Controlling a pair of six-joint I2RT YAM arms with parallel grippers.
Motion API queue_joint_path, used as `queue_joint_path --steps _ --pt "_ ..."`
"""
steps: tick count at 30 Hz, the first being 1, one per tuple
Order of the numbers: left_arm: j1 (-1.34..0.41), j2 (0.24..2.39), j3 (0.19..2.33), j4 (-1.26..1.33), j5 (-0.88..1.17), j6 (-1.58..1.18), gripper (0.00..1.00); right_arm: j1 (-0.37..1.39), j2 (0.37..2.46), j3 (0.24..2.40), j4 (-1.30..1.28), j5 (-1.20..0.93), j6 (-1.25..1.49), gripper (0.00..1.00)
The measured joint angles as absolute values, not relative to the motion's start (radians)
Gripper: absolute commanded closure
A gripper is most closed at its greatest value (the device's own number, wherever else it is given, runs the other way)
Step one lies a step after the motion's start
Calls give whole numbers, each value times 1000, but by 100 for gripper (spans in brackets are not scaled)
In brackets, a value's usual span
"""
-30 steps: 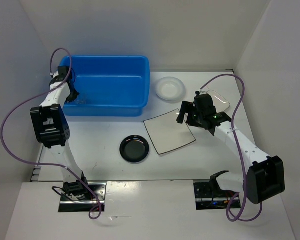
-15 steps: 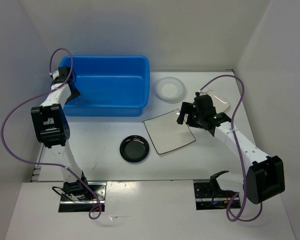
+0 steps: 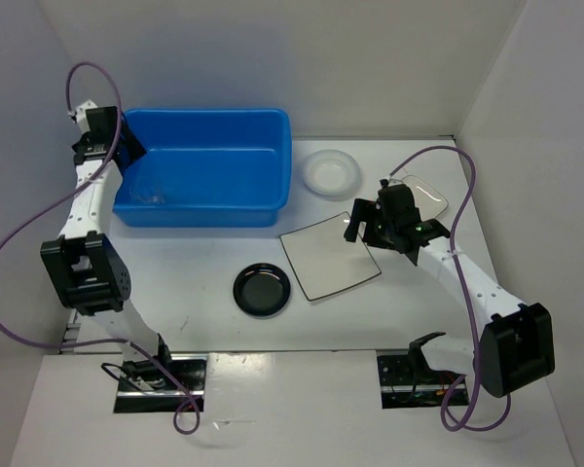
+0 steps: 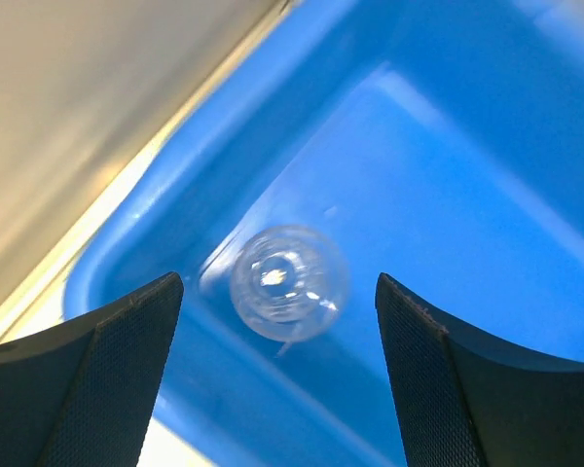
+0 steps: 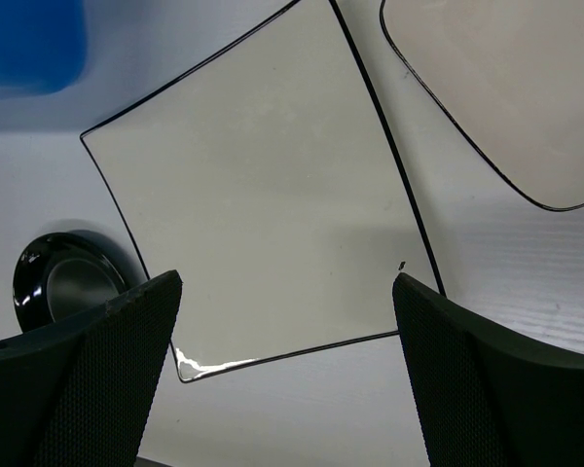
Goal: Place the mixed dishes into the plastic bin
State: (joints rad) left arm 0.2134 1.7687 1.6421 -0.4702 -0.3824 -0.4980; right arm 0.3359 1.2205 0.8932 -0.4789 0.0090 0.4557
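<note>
One dish, the small clear cup [image 4: 288,282], sits in the plastic bin [image 3: 206,115], at its near left corner. The left gripper [image 4: 277,279] hangs above it, spread wide and empty. The black saucer [image 3: 262,290], square plate [image 3: 321,261], white bowl [image 3: 331,173] and pale plate [image 3: 430,198] lie on the table [image 3: 195,263]. The right gripper [image 5: 282,277] is parted over the square plate. The overhead view reduces the cup to a faint glint; the right wrist view shows a narrow gap between the two plates.
</note>
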Motion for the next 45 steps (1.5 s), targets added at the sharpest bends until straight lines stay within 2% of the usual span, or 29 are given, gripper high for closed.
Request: queue_joint_path --steps 5,10,13,19,25,32,39,42,45 --pt "213 1617 1665 -459 -315 -498 13 336 1221 895 -479 -2 457 6" --pt "208 1487 1647 -436 -159 -510 13 336 1261 913 -482 -12 474 9" --pt "172 1393 1558 -403 -63 -540 13 336 1323 923 -491 1 497 11" --pt "-10 1272 1350 -376 97 -607 17 332 1472 926 -533 73 543 12" --pt "-216 1271 1224 -363 161 -659 23 291 1544 926 -555 102 570 12" --pt "-389 1326 1150 -322 180 -694 39 203 1548 930 -548 76 569 14" --pt "-455 1412 1139 -318 141 -715 54 170 1618 930 -532 -54 531 16" --pt "-468 1433 1139 -314 108 -715 57 164 1628 930 -528 -119 511 16" --pt "-478 1460 1139 -313 91 -715 57 140 1628 929 -519 -182 491 21"
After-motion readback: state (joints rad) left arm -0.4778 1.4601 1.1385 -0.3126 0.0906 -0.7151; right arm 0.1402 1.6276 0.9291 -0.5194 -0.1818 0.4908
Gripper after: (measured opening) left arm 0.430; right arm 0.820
